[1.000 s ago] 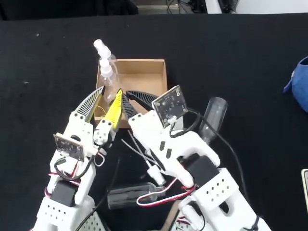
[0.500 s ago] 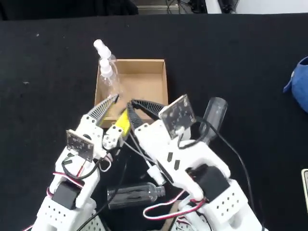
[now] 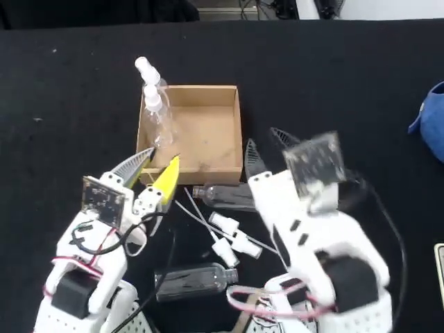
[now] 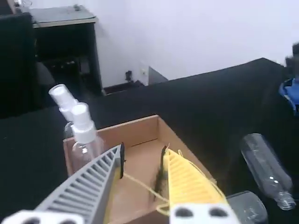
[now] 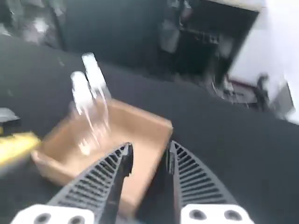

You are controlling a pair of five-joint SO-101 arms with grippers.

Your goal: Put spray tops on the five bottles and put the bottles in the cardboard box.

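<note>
1. Box (image 3: 208, 139) sat mid-table. Two capped bottles (image 3: 158, 119) stood upright in its far left corner, nozzles up.
2. A bare bottle (image 3: 225, 196) lay just in front of the box, long axis across the table, neck apparently to the left.
3. A second bare bottle (image 3: 191, 283) lay near the arm bases, also crosswise, neck to the right.
4. Loose spray tops (image 3: 232, 239) lay between those two.
5. Left gripper (image 3: 161, 156) hung at the box's near left corner, jaws apart, empty.
6. Right gripper (image 3: 261, 137) hung beside the box's near right corner, jaws apart, empty.

The high camera looked down on the counter (image 3: 347, 76). Both wrist cameras closely faced the cardboard box (image 3: 208, 125), which all views shared.
</note>
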